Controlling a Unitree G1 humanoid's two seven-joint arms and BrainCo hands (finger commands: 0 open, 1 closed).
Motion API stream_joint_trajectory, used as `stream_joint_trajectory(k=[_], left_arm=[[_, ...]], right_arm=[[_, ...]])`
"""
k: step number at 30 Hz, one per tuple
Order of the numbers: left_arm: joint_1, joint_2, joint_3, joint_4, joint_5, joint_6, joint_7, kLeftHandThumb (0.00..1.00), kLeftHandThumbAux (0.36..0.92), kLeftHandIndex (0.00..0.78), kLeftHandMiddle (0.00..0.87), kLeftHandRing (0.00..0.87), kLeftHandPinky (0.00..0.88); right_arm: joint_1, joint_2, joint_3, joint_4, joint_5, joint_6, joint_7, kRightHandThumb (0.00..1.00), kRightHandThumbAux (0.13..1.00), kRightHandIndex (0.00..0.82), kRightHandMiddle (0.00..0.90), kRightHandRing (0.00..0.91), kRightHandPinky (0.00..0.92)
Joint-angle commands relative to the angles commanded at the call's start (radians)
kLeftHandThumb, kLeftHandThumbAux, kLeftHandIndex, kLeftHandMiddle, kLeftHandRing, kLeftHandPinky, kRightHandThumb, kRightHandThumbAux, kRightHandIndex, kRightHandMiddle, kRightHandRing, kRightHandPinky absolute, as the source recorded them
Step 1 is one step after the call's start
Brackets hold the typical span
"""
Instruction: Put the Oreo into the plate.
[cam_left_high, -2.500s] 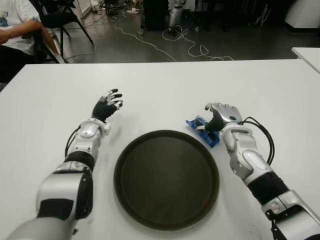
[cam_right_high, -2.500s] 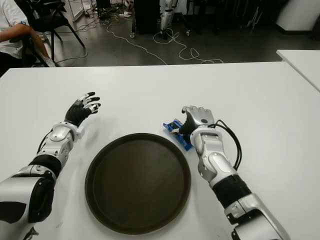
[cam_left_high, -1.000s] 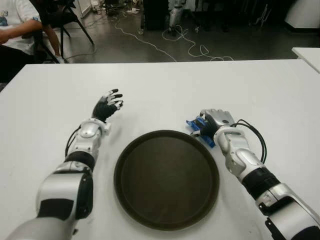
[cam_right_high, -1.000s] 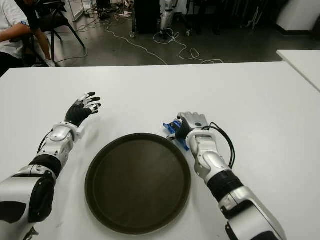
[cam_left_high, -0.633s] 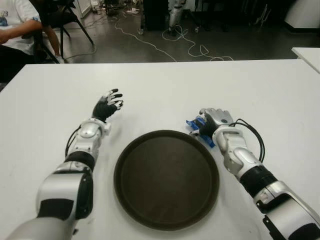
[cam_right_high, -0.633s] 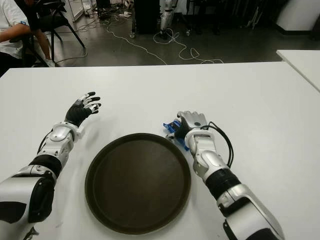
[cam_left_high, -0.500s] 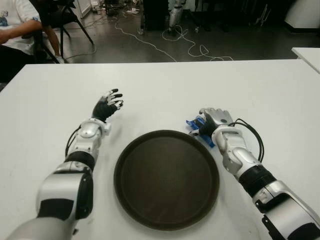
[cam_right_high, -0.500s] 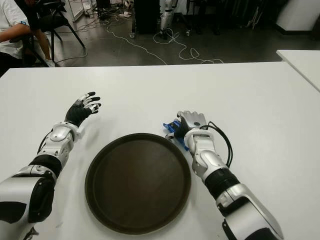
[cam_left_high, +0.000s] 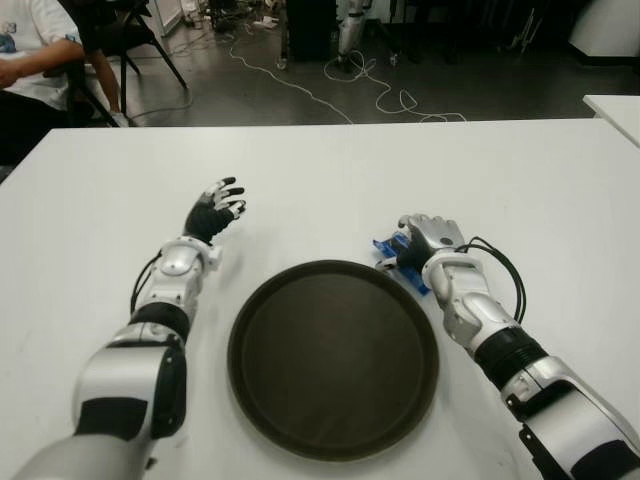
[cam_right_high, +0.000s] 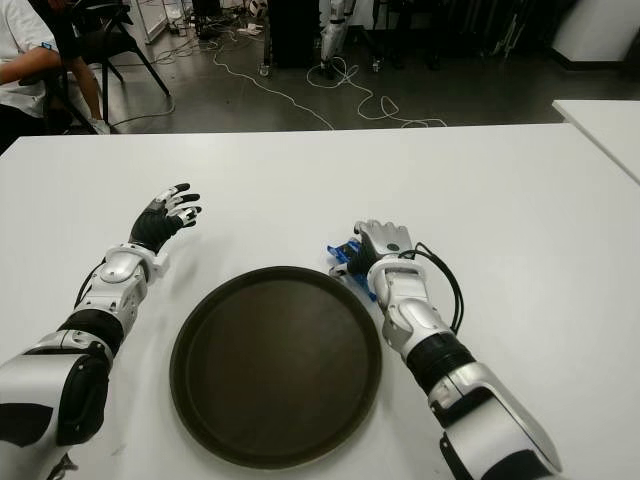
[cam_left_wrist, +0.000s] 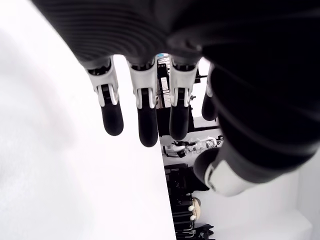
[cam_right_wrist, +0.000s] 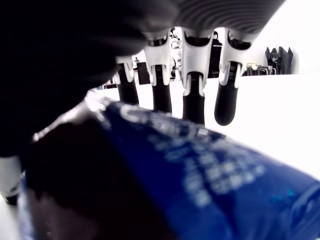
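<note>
Oreo (cam_left_high: 398, 262) was a blue pack w/ pale print, too blurred to read in the right wrist view. It lay on the table (cam_left_high: 520, 180) just past the plate's (cam_left_high: 333, 358) far right rim, outside it. Right hand (cam_left_high: 428, 240) sat over the pack, fingers (cam_right_wrist: 193, 103) still open, not yet closed on it. Left hand (cam_left_high: 214, 211) showed left of the plate, fingers (cam_left_wrist: 142, 110) relaxed, holding nothing.
</note>
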Motion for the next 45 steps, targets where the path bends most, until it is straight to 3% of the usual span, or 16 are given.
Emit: stream_joint_trajectory(k=[7, 10, 12, 15, 18, 21, 27, 45], left_arm=[[0.002, 0.001, 0.000, -0.002, -0.001, -0.002, -0.001, 0.062, 0.722, 0.120, 0.191, 0.192, 0.200], [0.001, 0.002, 0.000, -0.001, -0.002, 0.001, 0.000, 0.062, 0.718, 0.120, 0.193, 0.190, 0.191], [0.000, 0.004, 0.001, 0.000, -0.002, 0.002, -0.001, 0.060, 0.715, 0.123, 0.197, 0.190, 0.188], [0.001, 0.004, 0.001, -0.001, -0.002, 0.000, -0.002, 0.057, 0.716, 0.124, 0.197, 0.189, 0.186], [0.001, 0.005, 0.000, -0.002, -0.001, -0.001, -0.005, 0.056, 0.723, 0.121, 0.192, 0.186, 0.188], [0.000, 0.007, -0.001, -0.002, -0.001, 0.002, -0.007, 0.053, 0.730, 0.121, 0.191, 0.185, 0.188], [0.000, 0.007, 0.000, -0.001, -0.002, 0.000, -0.007, 0.051, 0.740, 0.124, 0.195, 0.190, 0.188], [0.000, 0.006, 0.007, -0.002, -0.010, -0.002, -0.012, 0.056, 0.727, 0.120, 0.190, 0.188, 0.194]], right_arm=[[-0.008, -0.004, 0.004, 0.012, 0.007, -0.008, -0.018, 0.000, 0.569, 0.293, 0.316, 0.362, 0.408], [-0.005, -0.010, 0.005, -0.001, 0.006, -0.009, -0.024, 0.020, 0.640, 0.364, 0.411, 0.451, 0.509], [-0.001, -0.014, 0.006, -0.013, 0.003, -0.009, -0.027, 0.102, 0.707, 0.446, 0.525, 0.541, 0.594], [0.000, -0.021, 0.011, -0.027, -0.002, -0.008, -0.022, 0.192, 0.753, 0.507, 0.612, 0.619, 0.651], [0.002, -0.033, 0.019, -0.038, -0.006, -0.020, -0.019, 0.525, 0.735, 0.455, 0.653, 0.656, 0.669], [0.001, -0.044, 0.026, -0.039, -0.008, -0.033, -0.020, 0.638, 0.728, 0.438, 0.663, 0.663, 0.670], [-0.002, -0.056, 0.029, -0.039, -0.005, -0.050, -0.037, 0.689, 0.727, 0.429, 0.635, 0.641, 0.651], [-0.002, -0.053, -0.009, -0.037, 0.027, -0.057, -0.087, 0.696, 0.732, 0.423, 0.574, 0.609, 0.615]])
